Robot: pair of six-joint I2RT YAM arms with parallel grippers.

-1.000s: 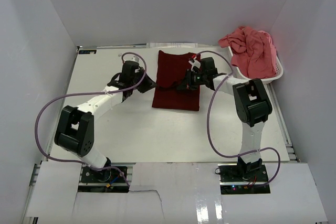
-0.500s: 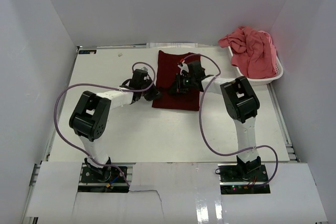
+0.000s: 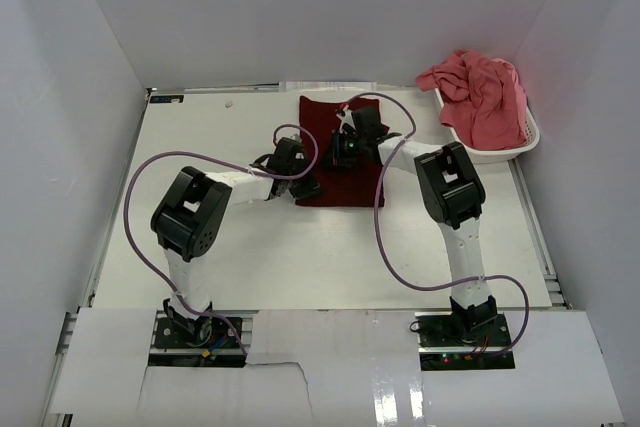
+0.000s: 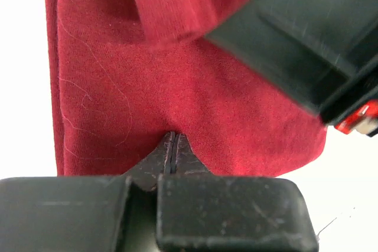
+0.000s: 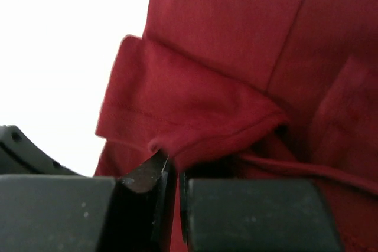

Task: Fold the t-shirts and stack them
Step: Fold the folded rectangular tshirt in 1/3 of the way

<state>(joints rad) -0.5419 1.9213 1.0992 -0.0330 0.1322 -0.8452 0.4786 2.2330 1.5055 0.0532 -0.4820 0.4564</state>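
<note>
The dark maroon t-shirt [image 3: 335,122] lies partly folded on the table at back centre. My left gripper [image 3: 306,187] is shut at the shirt's near left hem; in the left wrist view [image 4: 171,140] its closed tips press on the cloth inside its edge [image 4: 195,104]. My right gripper [image 3: 341,151] is shut on a raised fold of the same shirt, a sleeve edge bunched above its tips [image 5: 171,160] in the right wrist view. The coral pink t-shirt [image 3: 478,92] lies crumpled in the white basket [image 3: 528,137] at the back right.
White walls close in the table on the left, back and right. The purple cables of both arms loop over the table [image 3: 250,257]. The right gripper's black body [image 4: 307,39] is close beside the left gripper.
My left gripper has moved right from the shirt's left side onto its near left hem. My right gripper has moved slightly left over the shirt, carrying a fold.
</note>
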